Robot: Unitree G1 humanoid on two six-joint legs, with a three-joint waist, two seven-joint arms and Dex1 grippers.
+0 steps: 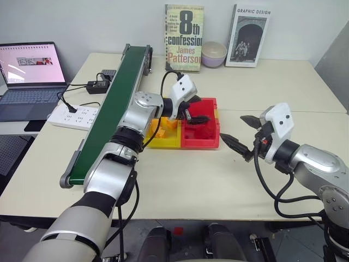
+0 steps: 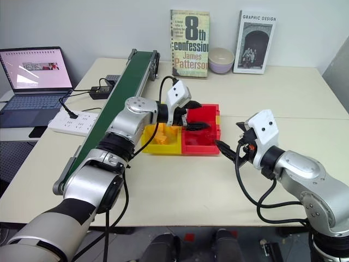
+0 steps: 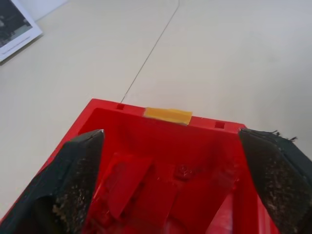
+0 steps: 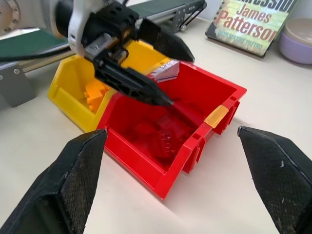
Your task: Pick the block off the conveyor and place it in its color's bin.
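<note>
L pincer (image 1: pixel 195 111): fingers spread, empty, over red bin (image 1: pixel 200 143)
R pincer (image 1: pixel 243 132): spread, empty, above desk (image 1: pixel 272 87)
Yellow bin (image 1: pixel 162 141): joined beside, holds orange bricks (image 4: pixel 97 92)

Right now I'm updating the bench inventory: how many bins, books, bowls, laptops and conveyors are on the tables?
Bins: 2, red bin and yellow bin
Books: 2, the novel and the design book
Bowls: 1
Laptops: 1
Conveyors: 1
Total: 7

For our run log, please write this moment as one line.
left tool: open, over red bin | block: seems to lie in red bin | right tool: open, empty, beside bin | conveyor: no block on it
</note>
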